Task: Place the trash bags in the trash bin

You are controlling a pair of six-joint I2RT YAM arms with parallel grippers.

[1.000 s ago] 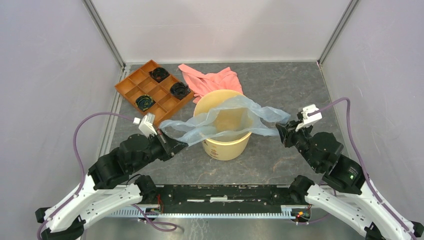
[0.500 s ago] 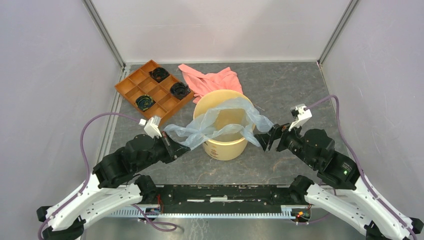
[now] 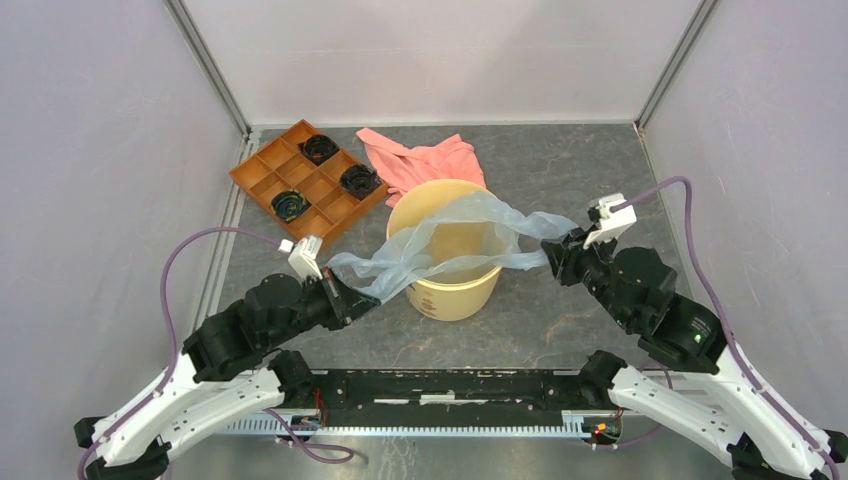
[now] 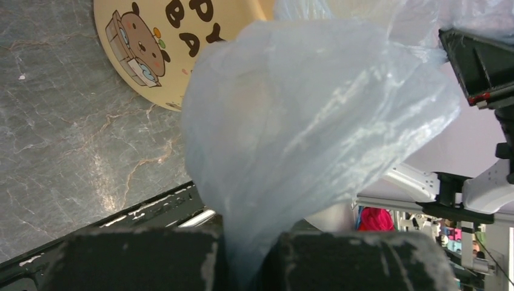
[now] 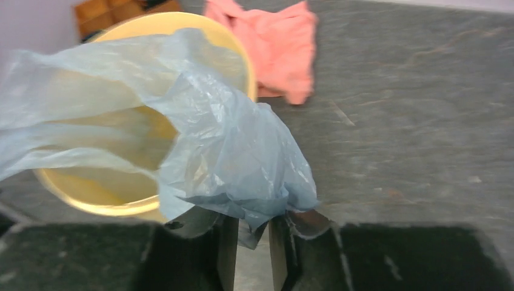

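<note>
Trash bag: wrinkled translucent blue film, centre frame, spanning bin.
Trash bin: round tapered tan plastic.
Left gripper: clamps bag.
Right gripper: clamps bag.

Grey marbled table carries tan bin, orange tray, pink cloth.

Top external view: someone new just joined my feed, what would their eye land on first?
The pale blue trash bag is strung across the mouth of the tan-yellow bucket in the middle, pinched by the left gripper at its near-left end and the right gripper at its right end. Behind the bucket lie a salmon-pink cloth and, far left, an orange-brown compartment tray.
</note>
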